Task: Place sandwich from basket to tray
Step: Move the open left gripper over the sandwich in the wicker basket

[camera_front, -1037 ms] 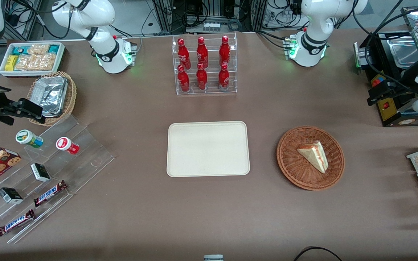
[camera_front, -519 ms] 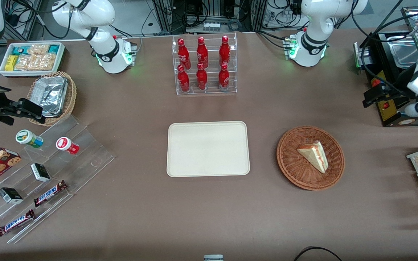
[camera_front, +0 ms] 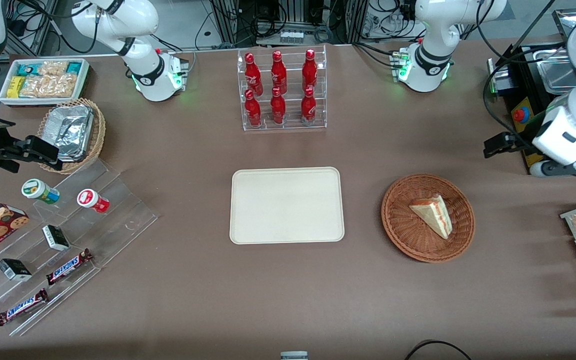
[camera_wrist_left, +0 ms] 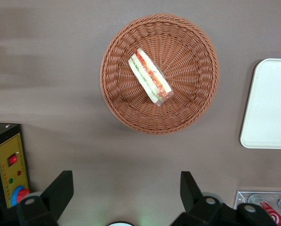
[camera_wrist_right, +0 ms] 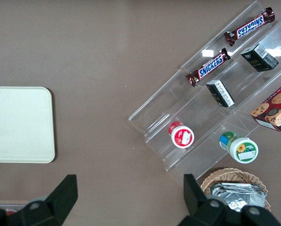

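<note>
Brown wicker forms the one basket [camera_front: 428, 217], and in it lies one sandwich [camera_front: 434, 214], its filling edge turned up. The gripper [camera_wrist_left: 124, 195] hangs above the bare table, wide open and holding nothing; only the two dark fingers [camera_wrist_left: 60, 188] show in the wrist view, the rest is cut off. The basket sits near it, nearer to the front camera. One cream tray [camera_front: 286, 205], empty, lies further along toward the parked arm's end.
</note>
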Controlling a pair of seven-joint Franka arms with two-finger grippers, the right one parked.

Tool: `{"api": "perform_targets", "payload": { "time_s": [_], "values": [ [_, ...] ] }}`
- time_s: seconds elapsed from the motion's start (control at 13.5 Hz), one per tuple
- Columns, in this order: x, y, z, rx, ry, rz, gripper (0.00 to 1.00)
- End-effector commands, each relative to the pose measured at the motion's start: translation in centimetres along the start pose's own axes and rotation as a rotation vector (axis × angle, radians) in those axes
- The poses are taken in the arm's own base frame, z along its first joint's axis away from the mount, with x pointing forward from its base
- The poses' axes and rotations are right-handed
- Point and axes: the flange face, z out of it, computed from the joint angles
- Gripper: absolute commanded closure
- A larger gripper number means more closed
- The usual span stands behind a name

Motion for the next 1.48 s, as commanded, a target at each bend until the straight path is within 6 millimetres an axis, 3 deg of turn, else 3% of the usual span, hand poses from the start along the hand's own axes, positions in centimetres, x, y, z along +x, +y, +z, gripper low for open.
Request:
{"api": "perform_targets", "payload": {
  "time_s": [0.0, 0.22, 0.44, 0.67, 1.41],
  "values": [
    [0.0, 0.1, 2.5, 0.01, 0.01, -0.019, 0.0],
    [0.2, 0.0, 6.1, 0.008, 0.026, -0.067, 0.0],
    [0.6, 0.0, 8.5, 0.005, 0.044, -0.123, 0.0],
    [1.6, 1.9, 10.8, 0.007, 0.055, -0.249, 0.0],
    [4.0, 4.1, 15.6, 0.0, 0.053, -0.433, 0.0]
  ]
}}
